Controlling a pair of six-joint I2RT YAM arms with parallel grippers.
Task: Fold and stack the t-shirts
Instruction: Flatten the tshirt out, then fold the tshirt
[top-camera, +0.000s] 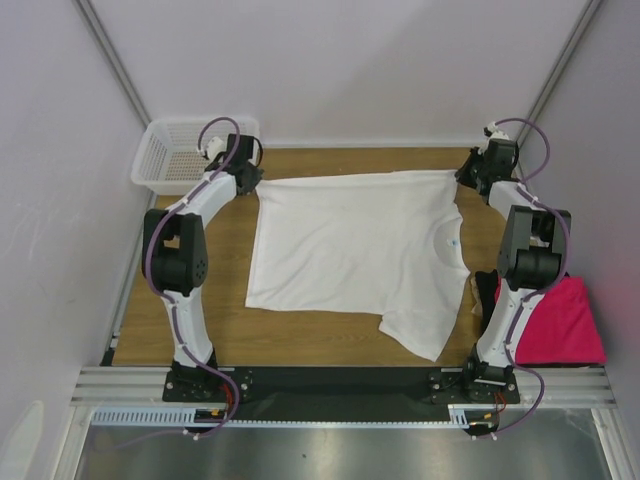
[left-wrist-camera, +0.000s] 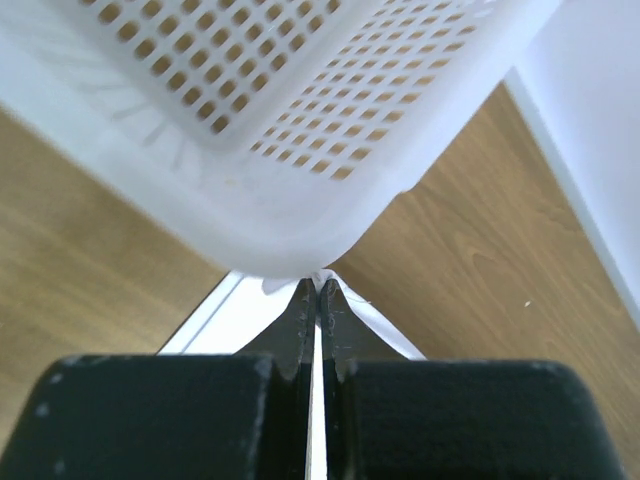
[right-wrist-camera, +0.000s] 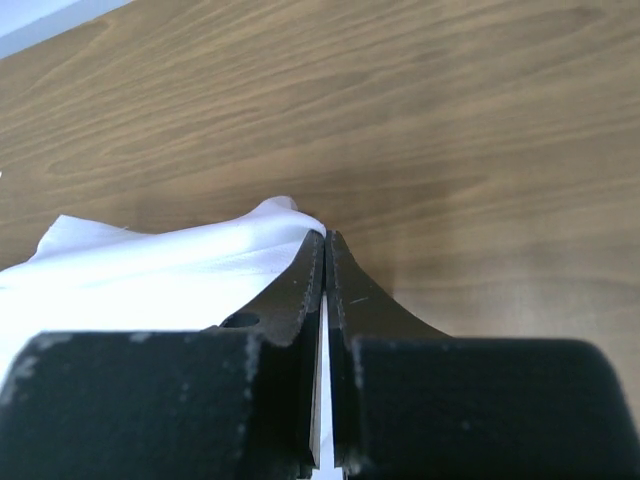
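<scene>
**White t-shirt pinched at both far corners**

We see a wooden table (top-camera: 220, 320) with the white t-shirt (top-camera: 350, 250) spread nearly flat across its middle. The collar lies toward the right side and one sleeve reaches toward the near edge. A magenta t-shirt (top-camera: 565, 320) lies folded at the near right, beside the right arm's base and apart from the white one. A white mesh basket (top-camera: 175, 160) sits in the far left corner.

The left gripper (top-camera: 248, 178) is at the shirt's far left corner. In its wrist view, its fingers (left-wrist-camera: 300, 320) are pressed together on a fold of white cloth, with the tips right under the basket's rounded corner. The right gripper (top-camera: 468, 175) is at the far right corner. There its fingers (right-wrist-camera: 305, 280) are likewise closed, pinching a raised peak of the white fabric just above the wood.

A small blue tag (top-camera: 452, 243) shows at the collar, but it is too small for us to read any writing.
</scene>
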